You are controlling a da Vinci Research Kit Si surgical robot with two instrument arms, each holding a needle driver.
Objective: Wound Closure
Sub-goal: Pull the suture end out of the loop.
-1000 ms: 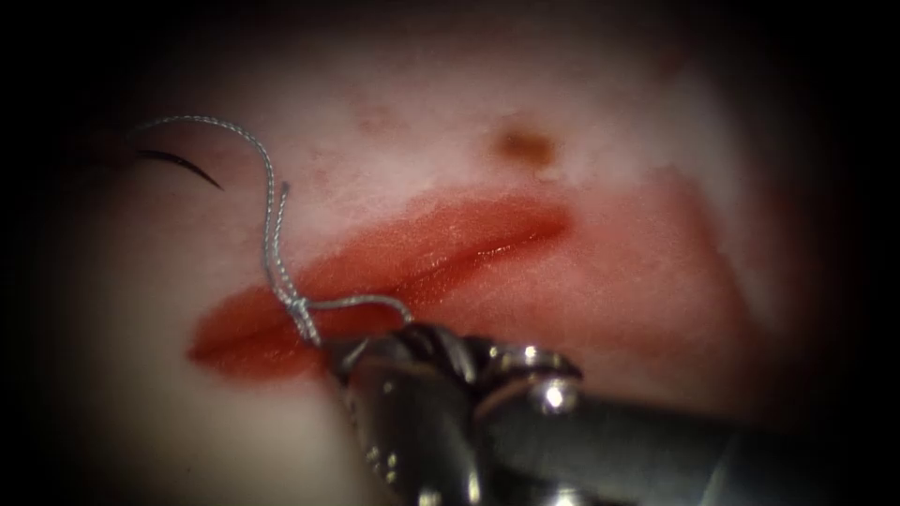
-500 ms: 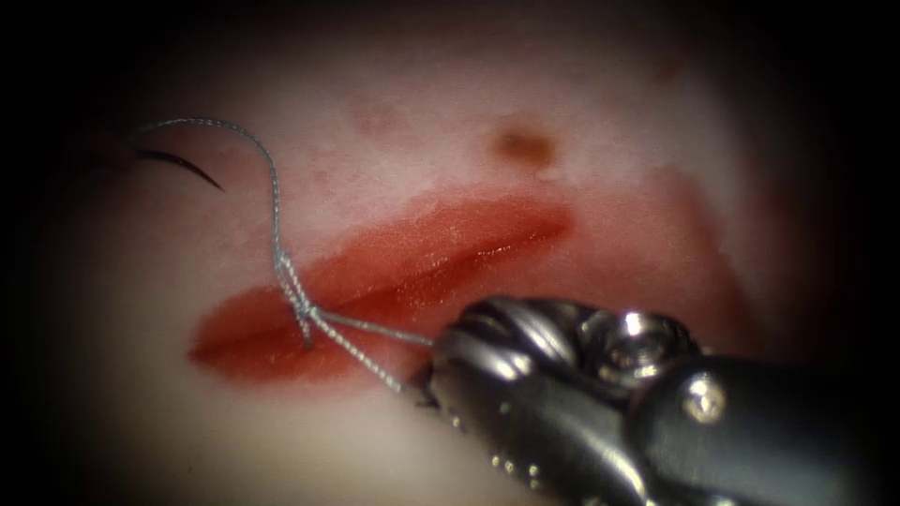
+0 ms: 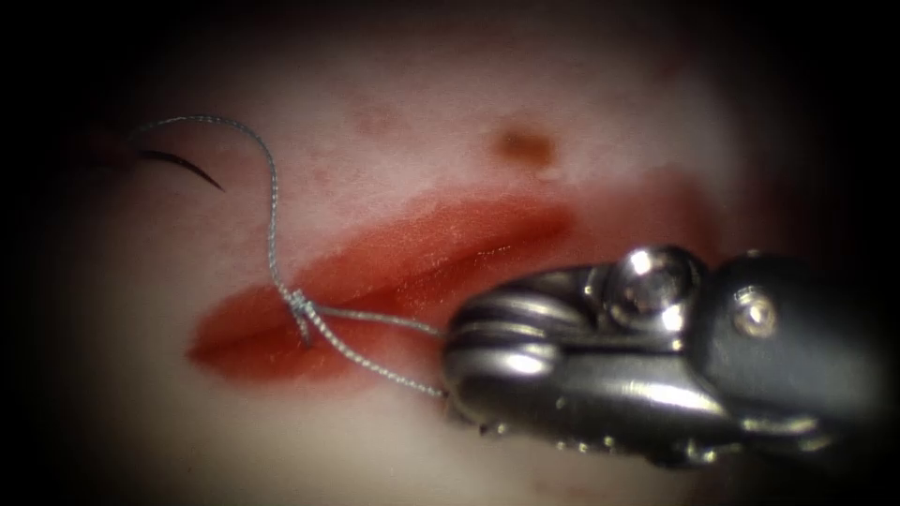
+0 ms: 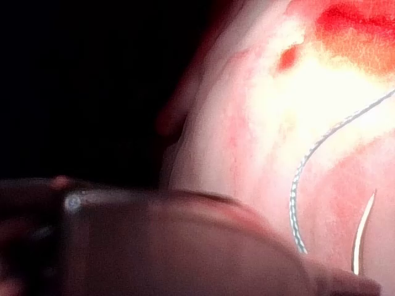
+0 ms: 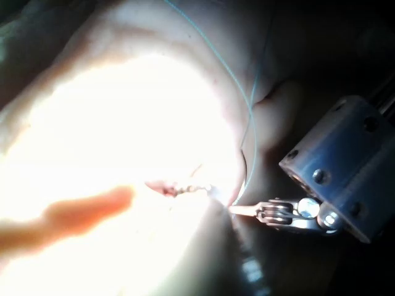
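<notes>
Endoscope view: the tissue (image 3: 394,122) carries an open cut (image 3: 422,253), wet with red fluid (image 3: 375,272), and serves as landmark for all that follows. Most of the cut's length gapes with no stitch across it; one knot (image 3: 300,305) sits near the cut's left end, so the closure appears barely begun and the greater part seems left to do. The right tool (image 3: 459,361) lies just right of the knot, its jaws closed on two strands of thread (image 3: 375,323) that run taut to the knot. A third strand rises from the knot and arcs to the needle (image 3: 183,167), which is held at the left tool's tip, well left of and beyond the cut. Left wrist view: the left tool's (image 4: 154,246) jaws cannot be judged.
</notes>
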